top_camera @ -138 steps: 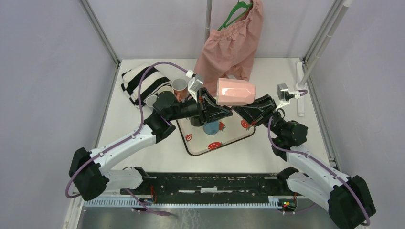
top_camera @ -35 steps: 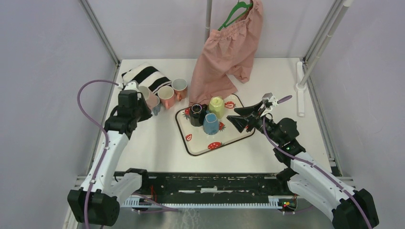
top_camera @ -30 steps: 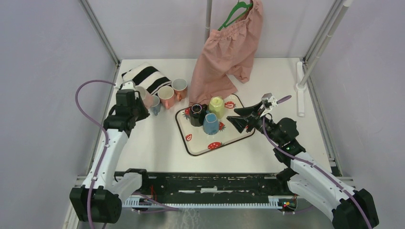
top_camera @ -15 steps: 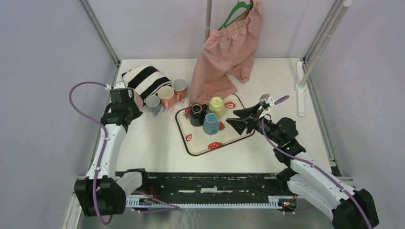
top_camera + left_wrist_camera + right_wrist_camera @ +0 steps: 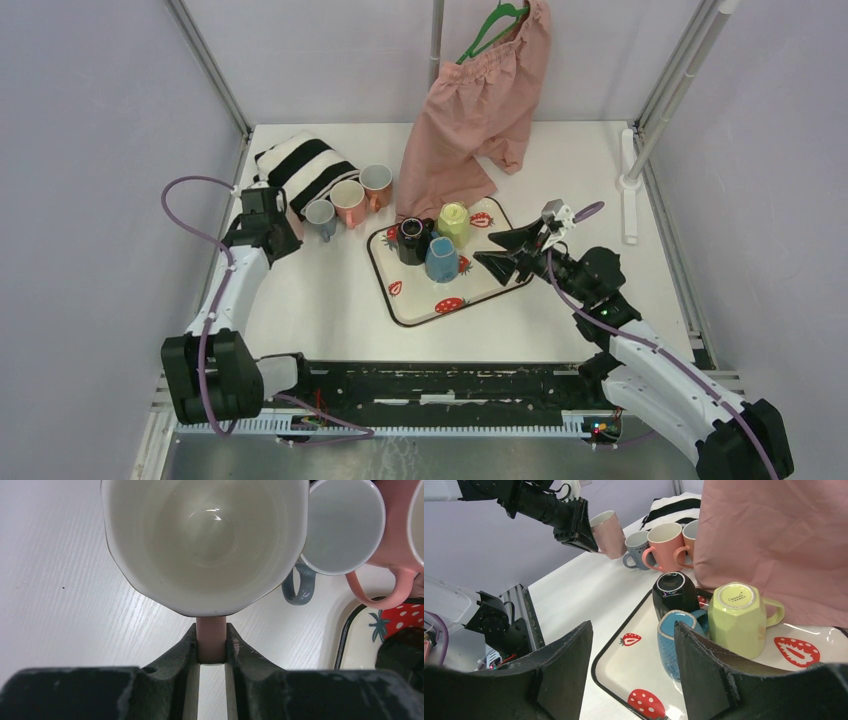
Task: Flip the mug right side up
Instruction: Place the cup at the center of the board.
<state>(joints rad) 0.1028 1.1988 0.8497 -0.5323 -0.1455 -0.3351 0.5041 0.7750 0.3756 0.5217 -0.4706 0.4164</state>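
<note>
White table (image 5: 300, 330) seen from above: the left gripper (image 5: 278, 228) is at its left side, just beside a striped cloth (image 5: 305, 170) and a row of three upright mugs (image 5: 348, 200). The right gripper (image 5: 487, 251) hovers spread over the right part of a strawberry-print tray (image 5: 480, 285). The tray carries a black mug (image 5: 412, 240), a yellow-green mug (image 5: 453, 222) and a blue mug (image 5: 441, 260).

Left wrist view: the fingers (image 5: 182, 650) pinch the handle of the pale pink mug (image 5: 205, 545), whose white inside faces the camera.

Right wrist view: that mug is held mouth up and slightly tilted, left of a grey-blue mug (image 5: 638, 547). Whether it touches the table cannot be told. The black and yellow-green mugs stand base up. The jaws are wide apart, holding nothing.
</note>
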